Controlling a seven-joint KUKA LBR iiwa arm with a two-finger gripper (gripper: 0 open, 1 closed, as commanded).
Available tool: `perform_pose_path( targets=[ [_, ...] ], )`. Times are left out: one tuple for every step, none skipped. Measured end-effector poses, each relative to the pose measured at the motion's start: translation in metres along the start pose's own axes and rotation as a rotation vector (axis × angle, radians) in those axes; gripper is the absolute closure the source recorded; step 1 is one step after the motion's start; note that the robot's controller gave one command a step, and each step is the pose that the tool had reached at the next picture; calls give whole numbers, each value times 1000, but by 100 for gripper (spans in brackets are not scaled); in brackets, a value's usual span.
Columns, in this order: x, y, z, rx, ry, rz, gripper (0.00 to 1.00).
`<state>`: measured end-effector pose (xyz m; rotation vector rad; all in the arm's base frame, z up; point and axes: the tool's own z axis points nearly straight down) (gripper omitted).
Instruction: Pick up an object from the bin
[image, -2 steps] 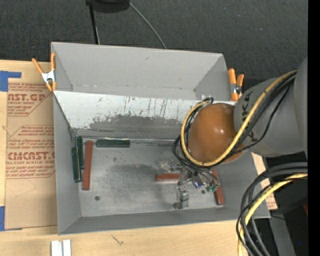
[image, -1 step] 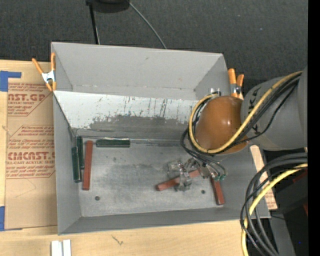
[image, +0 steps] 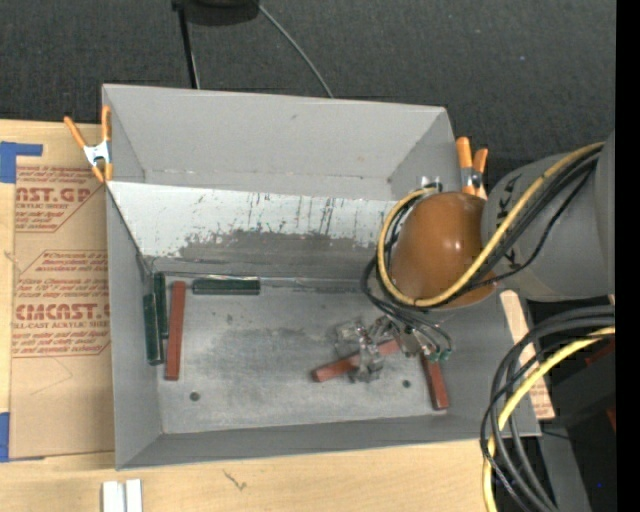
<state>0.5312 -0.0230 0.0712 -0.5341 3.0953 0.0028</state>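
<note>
The two-finger gripper (image: 366, 350) is down on the floor of the grey metal bin (image: 270, 150) at about 4 o'clock. It is over the middle of a short reddish-brown flat stick (image: 330, 372) lying in the open, probably the easiest pick. Whether the claw is apart, together or clamped on it I cannot tell. The arm enters from 3 o'clock, its orange domed wrist cover (image: 440, 245) uppermost. At 9 o'clock, a dark green strip (image: 152, 320) and a longer reddish-brown strip (image: 174, 330) hug the wall.
</note>
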Motion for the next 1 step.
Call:
perform_pose_path(
  targets=[
    [22,8,-199,-1,3,-1,100]
  ],
)
